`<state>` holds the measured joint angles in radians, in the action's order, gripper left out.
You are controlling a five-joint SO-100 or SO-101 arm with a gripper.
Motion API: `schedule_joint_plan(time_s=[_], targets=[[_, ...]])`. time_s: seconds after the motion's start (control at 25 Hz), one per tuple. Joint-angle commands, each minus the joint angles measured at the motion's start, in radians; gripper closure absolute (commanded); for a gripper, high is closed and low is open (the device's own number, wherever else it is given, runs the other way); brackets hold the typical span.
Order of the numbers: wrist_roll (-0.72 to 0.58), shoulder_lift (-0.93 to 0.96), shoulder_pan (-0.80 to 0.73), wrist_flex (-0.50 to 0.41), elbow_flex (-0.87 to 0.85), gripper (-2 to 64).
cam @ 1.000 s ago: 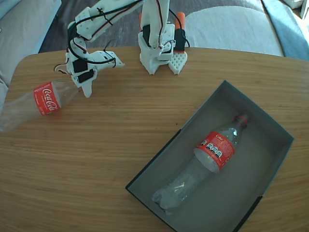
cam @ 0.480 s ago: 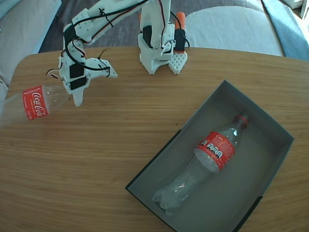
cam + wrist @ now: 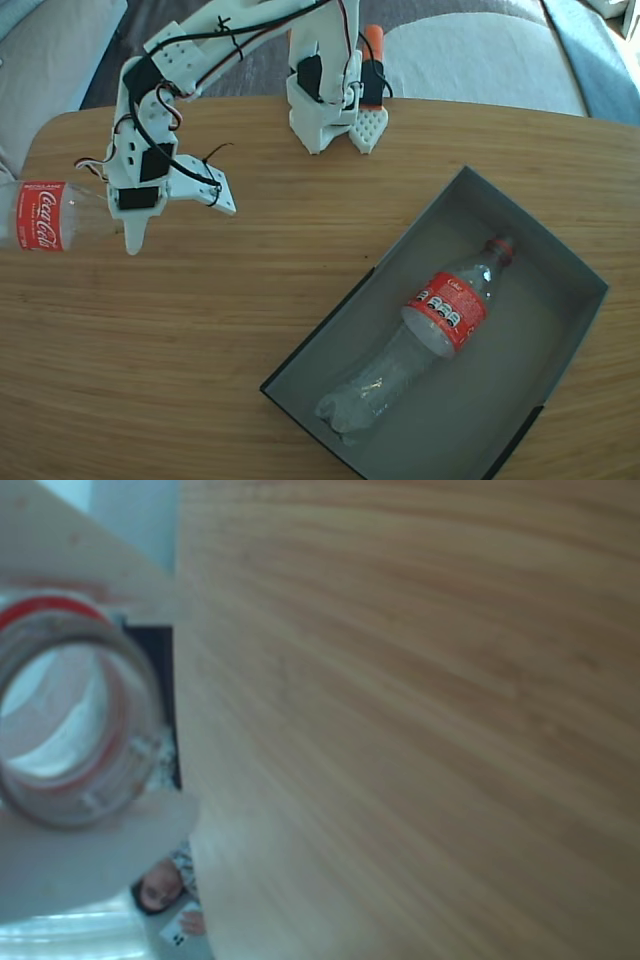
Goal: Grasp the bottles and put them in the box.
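Up in the fixed view, the white arm (image 3: 180, 90) reaches to the left side of the wooden surface (image 3: 200, 330), and its jaws (image 3: 118, 215) are closed on the neck end of a clear bottle (image 3: 40, 215) with a red label. That bottle lies out past the left edge of the surface, its far end cut off by the frame. The grey box (image 3: 575, 275) sits well apart on the right, set at an angle. A second bottle (image 3: 430, 325) lies inside it along its length, red cap toward the upper right, base toward the lower left corner.

Over in the wrist view, the held bottle (image 3: 75, 720) fills the left side, blurred and seen end on through its clear body with a red band at the top. Pale jaw surfaces press it above and below. Wood grain of the surface (image 3: 420, 720) fills the rest
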<state>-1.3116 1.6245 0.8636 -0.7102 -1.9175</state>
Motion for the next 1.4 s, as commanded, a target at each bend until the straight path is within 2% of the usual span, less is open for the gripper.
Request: schedule_joint_plan(time_s=[0.0,0.32,0.76,0.96,1.08,1.36], targets=[[0.057,0.025,-0.032,-0.002,0.091,61.7],[0.183,0.026,-0.153,-0.014,0.158,61.7],[0.184,0.052,-0.341,-0.272,0.287,61.7],[0.193,0.124,-0.446,-0.301,0.273,61.7],[0.262,0.158,-0.502,-0.302,0.273,61.7],[0.425,0.265,-0.669,-0.431,0.291,61.7]])
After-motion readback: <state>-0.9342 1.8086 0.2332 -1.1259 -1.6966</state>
